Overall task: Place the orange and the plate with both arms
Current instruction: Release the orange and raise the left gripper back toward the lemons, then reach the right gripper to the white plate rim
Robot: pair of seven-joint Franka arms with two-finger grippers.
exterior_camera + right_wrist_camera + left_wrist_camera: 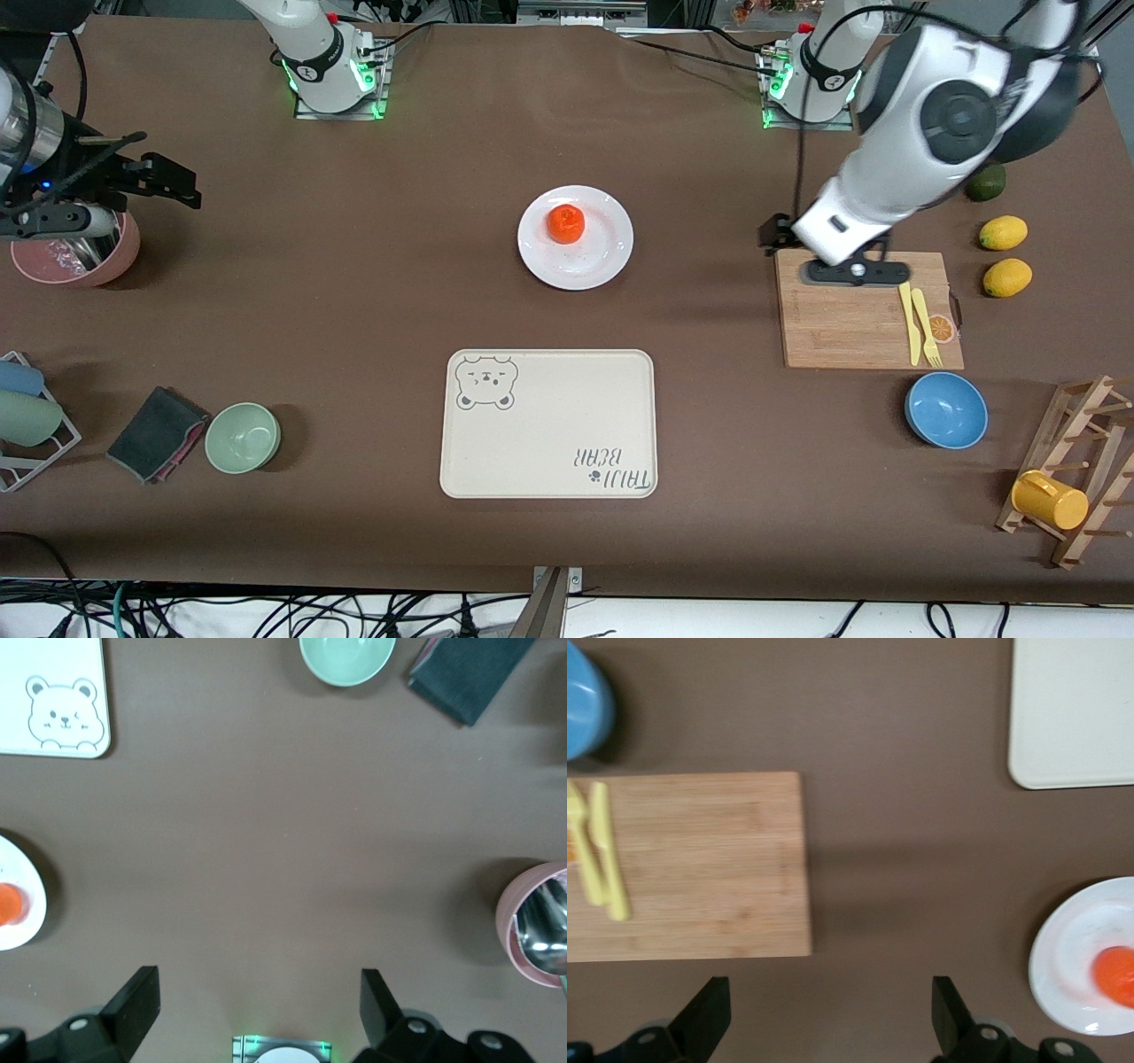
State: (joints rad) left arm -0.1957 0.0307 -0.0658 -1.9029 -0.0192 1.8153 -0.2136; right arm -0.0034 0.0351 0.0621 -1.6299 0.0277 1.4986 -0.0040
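While the orange (565, 222) sits on the white plate (599, 257) mid-counter, farther from the front camera than the bear-print tray (549, 425), both arms move. Left gripper (831, 1014) hangs over the cutting board's (842, 323) edge, fingers wide, empty. Right gripper (259, 1010) hovers near the pink bowl (106, 261), fingers wide, empty.

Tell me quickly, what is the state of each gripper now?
Left gripper: open, holding nothing, over the table beside the cutting board.
Right gripper: open, holding nothing, over the table near the pink bowl.

Red-orange orange (565, 222), white plate (608, 257), beige bear-print tray (549, 425), blue bowl (945, 409), pale green bowl (242, 437)
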